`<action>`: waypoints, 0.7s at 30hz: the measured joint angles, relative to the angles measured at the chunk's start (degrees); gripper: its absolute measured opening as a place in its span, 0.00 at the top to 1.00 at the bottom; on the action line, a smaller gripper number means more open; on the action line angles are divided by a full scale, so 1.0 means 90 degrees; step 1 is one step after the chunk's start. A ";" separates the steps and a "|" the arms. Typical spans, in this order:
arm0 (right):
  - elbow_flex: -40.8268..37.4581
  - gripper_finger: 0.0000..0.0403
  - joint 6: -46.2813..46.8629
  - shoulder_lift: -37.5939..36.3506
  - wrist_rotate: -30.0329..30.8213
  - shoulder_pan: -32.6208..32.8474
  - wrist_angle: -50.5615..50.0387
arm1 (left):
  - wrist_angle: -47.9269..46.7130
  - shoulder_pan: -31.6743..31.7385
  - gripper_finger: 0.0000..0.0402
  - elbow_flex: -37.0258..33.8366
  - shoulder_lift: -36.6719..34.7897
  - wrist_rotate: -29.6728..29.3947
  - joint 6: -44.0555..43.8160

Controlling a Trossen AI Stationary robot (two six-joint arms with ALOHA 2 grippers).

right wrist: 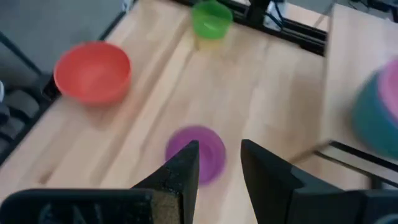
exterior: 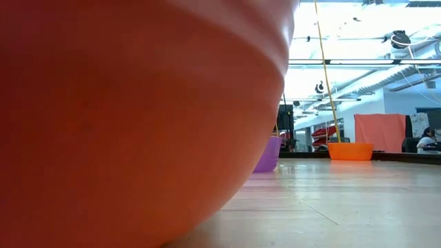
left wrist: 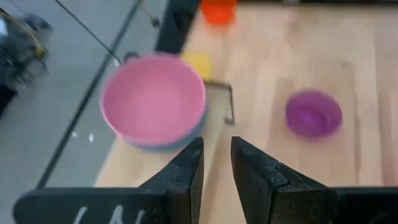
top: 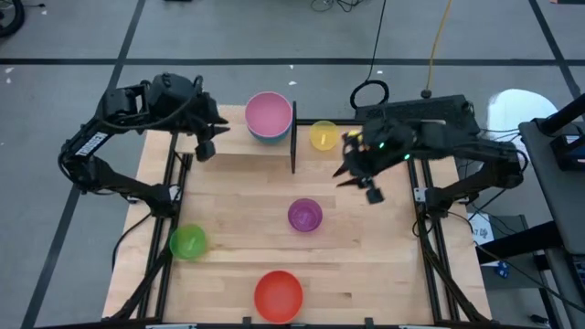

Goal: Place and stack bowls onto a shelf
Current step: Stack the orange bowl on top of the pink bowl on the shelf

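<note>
On the shelf (top: pixel 239 157), a pink bowl (top: pixel 268 114) sits nested in a blue one (left wrist: pixel 169 143), close to the black upright bar (top: pixel 293 137). My left gripper (left wrist: pixel 216 144) hovers open and empty above the shelf's left part (top: pixel 206 148). My right gripper (right wrist: pixel 219 148) hangs open and empty over the table's right side (top: pixel 369 189), with the purple bowl (right wrist: pixel 208 142) beyond its fingertips. A yellow bowl (top: pixel 323 135) stands right of the bar. The purple bowl (top: pixel 304 216), a green bowl (top: pixel 188 242) and a red bowl (top: pixel 278 295) rest on the table top.
An orange bowl (exterior: pixel 350 151) stands at the table's far right, hidden under my right arm in the high view. The red bowl (exterior: pixel 131 117) fills most of the low view. Bare wood lies between the purple, green and red bowls.
</note>
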 joint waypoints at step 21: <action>-0.1189 0.72 0.1659 0.0002 0.2556 0.1195 0.2663 | -0.0654 -0.3047 0.78 -0.1589 0.0020 0.0431 -0.2365</action>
